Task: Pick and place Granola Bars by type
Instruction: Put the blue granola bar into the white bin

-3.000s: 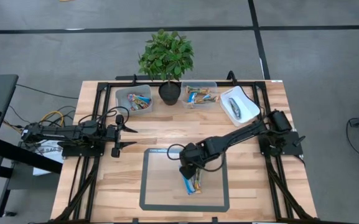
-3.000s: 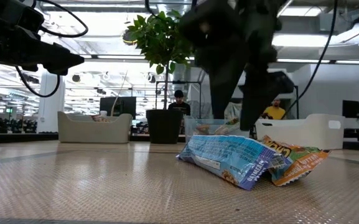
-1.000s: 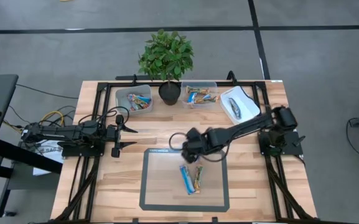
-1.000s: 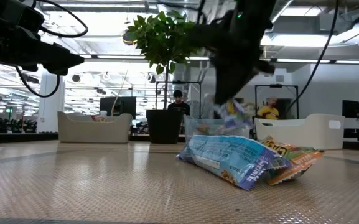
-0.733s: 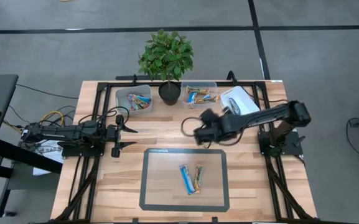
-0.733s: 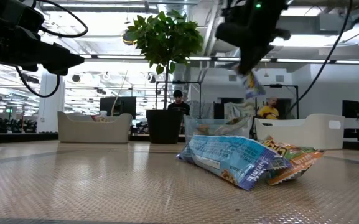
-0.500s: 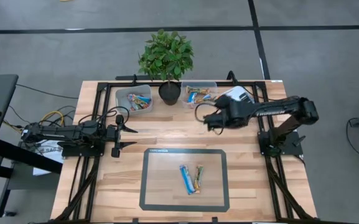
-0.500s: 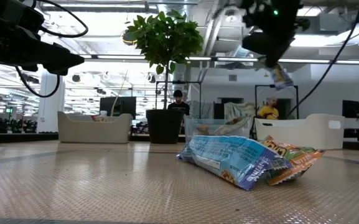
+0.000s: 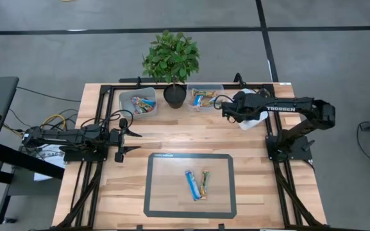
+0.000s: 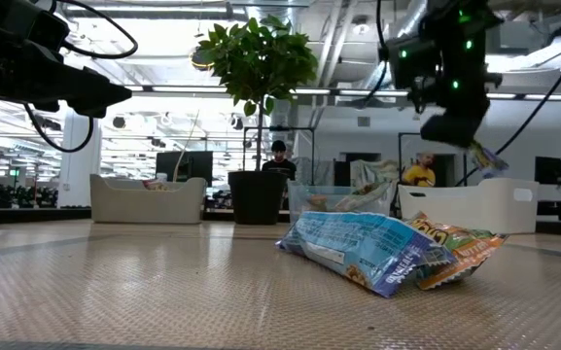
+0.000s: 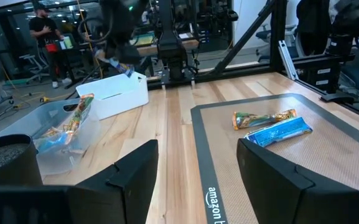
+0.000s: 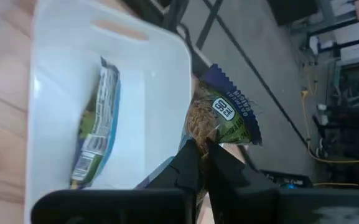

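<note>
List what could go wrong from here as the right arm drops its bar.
The right claw pinches its granola bar by one end near the white tub's rim, so a release might miss. The tub already holds a bar, which the new one could land on and slide off.

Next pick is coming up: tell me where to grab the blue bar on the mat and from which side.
Grip the blue bar across its narrow middle, coming straight down from above. It lies flat on the mat, long axis running near to far. The tan bar lies close alongside, so probably keep the fingers narrow.
</note>
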Robot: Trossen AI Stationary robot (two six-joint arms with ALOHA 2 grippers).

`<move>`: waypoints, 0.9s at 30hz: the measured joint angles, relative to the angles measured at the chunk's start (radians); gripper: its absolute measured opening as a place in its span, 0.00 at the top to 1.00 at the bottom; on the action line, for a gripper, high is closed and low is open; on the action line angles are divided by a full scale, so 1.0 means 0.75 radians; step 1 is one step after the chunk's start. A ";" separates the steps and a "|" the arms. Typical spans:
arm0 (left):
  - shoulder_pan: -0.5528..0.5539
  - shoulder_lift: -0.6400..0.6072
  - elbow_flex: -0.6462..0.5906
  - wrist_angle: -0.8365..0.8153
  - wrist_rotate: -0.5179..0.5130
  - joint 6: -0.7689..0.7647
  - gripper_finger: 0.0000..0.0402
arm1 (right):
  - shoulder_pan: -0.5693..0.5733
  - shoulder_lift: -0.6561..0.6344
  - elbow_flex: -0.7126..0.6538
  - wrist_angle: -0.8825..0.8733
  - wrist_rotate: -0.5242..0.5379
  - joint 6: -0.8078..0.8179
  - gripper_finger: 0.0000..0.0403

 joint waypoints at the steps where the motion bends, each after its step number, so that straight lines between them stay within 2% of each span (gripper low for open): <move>1: 0.000 0.000 0.000 -0.001 0.000 0.000 0.47 | -0.021 -0.007 -0.029 0.049 -0.013 -0.047 0.98; 4: 0.000 0.000 0.000 0.000 0.000 0.000 0.47 | -0.069 -0.020 -0.100 0.199 -0.077 -0.164 0.96; 7: 0.000 0.000 0.000 -0.001 0.000 0.000 0.47 | -0.087 -0.019 -0.130 0.301 -0.155 -0.240 0.88; 12: 0.000 0.000 0.000 0.000 0.000 0.000 0.47 | -0.077 -0.018 -0.141 0.353 -0.206 -0.268 0.68; 16: 0.000 0.000 0.000 -0.001 0.000 0.000 0.47 | -0.042 -0.040 -0.138 0.360 -0.238 -0.170 0.49; 21: 0.000 0.000 0.000 -0.001 0.001 0.000 0.47 | 0.083 -0.077 -0.084 0.425 -0.485 -0.014 0.34; 27: 0.000 0.000 0.000 0.000 0.000 0.000 0.47 | 0.362 -0.084 0.015 0.635 -0.798 0.157 0.30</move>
